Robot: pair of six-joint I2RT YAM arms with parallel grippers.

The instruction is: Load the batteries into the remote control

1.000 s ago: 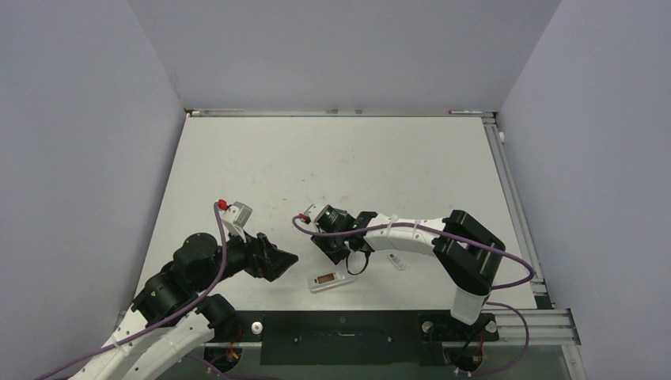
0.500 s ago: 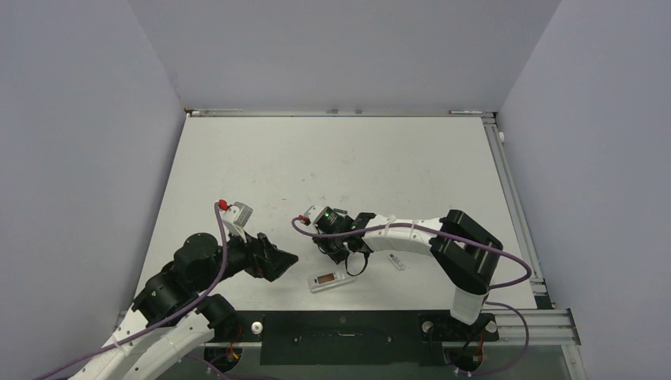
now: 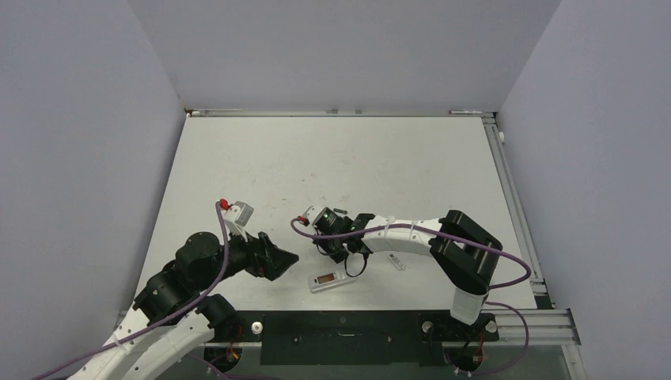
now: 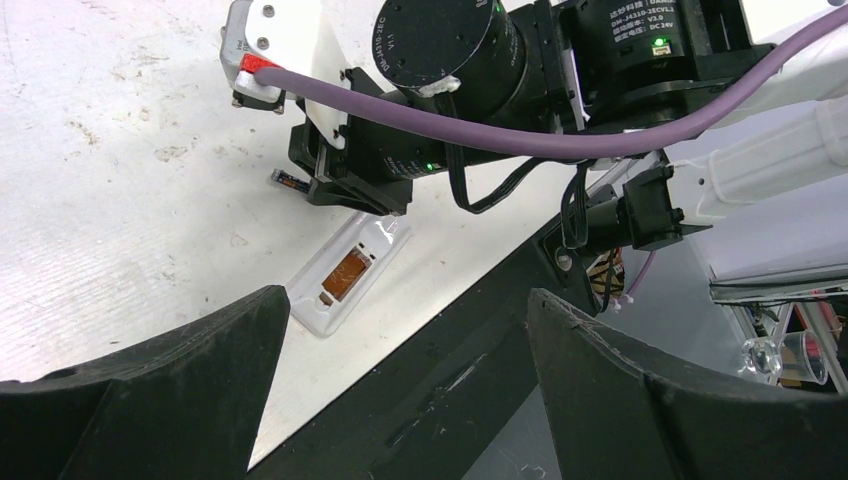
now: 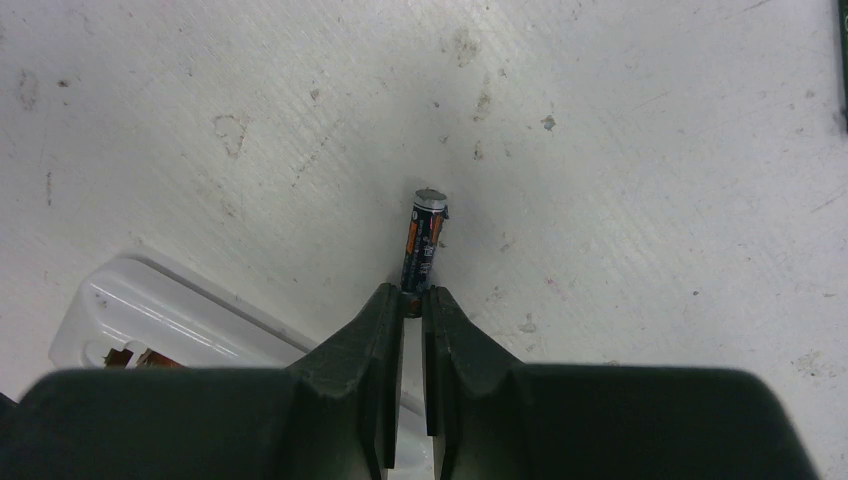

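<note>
Top view, progress: remote control (image 3: 330, 280) lay back-up on the bench (image 3: 356, 158) near the front edge. No battery was in it, so loading looked barely started.
Top view, right pincer (image 3: 335, 252): sat low over the bench, just beyond the remote; its fingers were hidden under the wrist.
Top view, left pincer (image 3: 282, 257): sat just left of the remote, not touching it.
Top view, extra: small white piece (image 3: 396, 261) lay right of the remote. Couldn't tell what it was.
Left wrist view, left pincer: fingers (image 4: 190, 390) stood wide apart with nothing between them.
Left wrist view, remote: brownish recess (image 4: 347, 276) faced up and looked empty.
Left wrist view, battery (image 4: 289, 181): lay on the bench just beyond the remote, under the right arm's wrist.
Right wrist view, right pincer: closed, tips apparently pinching the battery's near end.
Right wrist view, battery: rested flat, pointing straight away from the tips; the remote's corner was just to its left.
Left to do: lift this battery, seat it in the recess, then the second one, which lay on the bench just beyond the right wrist in the top view.
</note>
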